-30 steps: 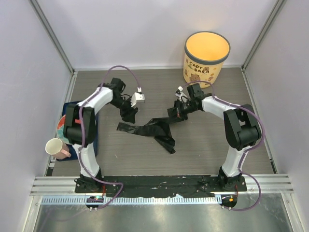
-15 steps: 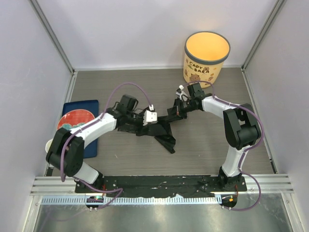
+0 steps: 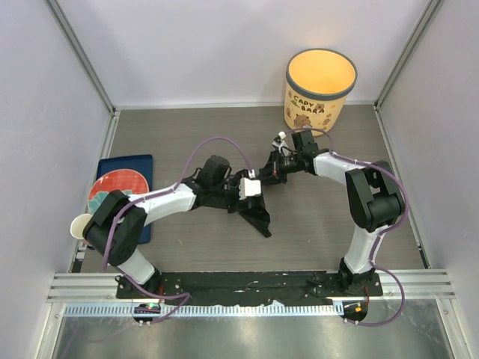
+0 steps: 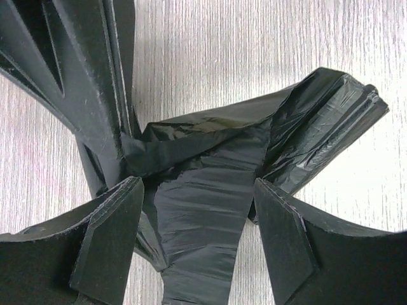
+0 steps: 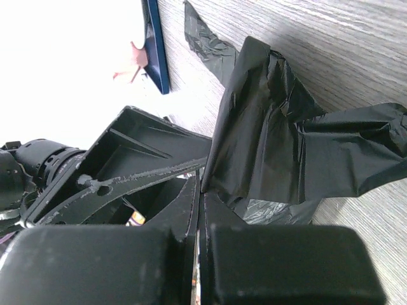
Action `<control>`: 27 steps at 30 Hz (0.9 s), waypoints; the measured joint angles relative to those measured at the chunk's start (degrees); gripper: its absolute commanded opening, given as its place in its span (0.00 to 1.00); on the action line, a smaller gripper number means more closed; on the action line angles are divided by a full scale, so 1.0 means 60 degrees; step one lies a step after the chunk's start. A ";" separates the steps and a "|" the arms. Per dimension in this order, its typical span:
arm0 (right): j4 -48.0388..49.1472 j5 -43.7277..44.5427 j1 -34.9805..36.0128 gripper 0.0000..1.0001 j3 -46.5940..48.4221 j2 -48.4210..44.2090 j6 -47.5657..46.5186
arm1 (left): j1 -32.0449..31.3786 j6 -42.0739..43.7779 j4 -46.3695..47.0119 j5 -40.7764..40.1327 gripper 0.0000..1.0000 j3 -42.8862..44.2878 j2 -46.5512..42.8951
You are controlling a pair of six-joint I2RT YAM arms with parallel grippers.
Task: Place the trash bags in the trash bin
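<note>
Black trash bag (image 3: 258, 217): crumpled on bench (image 3: 187, 134), well apart from trash bin (image 3: 320, 82). Left wrist view: left hand (image 4: 197, 197) spread astride it. Right wrist view: right hand (image 5: 198, 190) pressed together, pinching its edge.

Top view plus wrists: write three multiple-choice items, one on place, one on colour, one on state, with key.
1. Where does the trash bin stand?
A. far right of the table
B. near left corner
C. between the arm bases
2. What colour is the trash bag?
A. white
B. black
C. blue
3. How is the right claw?
A. open over the bin
B. open, lying flat
C. shut on the trash bag
Key: 1 A, the top view shows it at the far edge, right of centre; 2 B, glossy black film in every view; 3 C, its wrist view shows it closed with the film's edge pinched.
</note>
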 measured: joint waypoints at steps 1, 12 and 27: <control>0.0047 -0.0025 0.0000 0.01 -0.0011 -0.0007 0.0051 | -0.0011 -0.0015 0.0029 0.0004 0.75 0.0000 0.0004; 0.0852 -0.0204 0.0000 0.01 -0.0299 -0.0076 0.0798 | -0.0543 -0.0299 0.0499 -0.0280 0.71 -0.0663 -0.0011; 0.0951 -0.0459 -0.0033 0.01 -0.0634 -0.0452 0.0965 | -0.0958 -0.0834 0.2820 -0.2721 0.29 -0.0936 -0.0011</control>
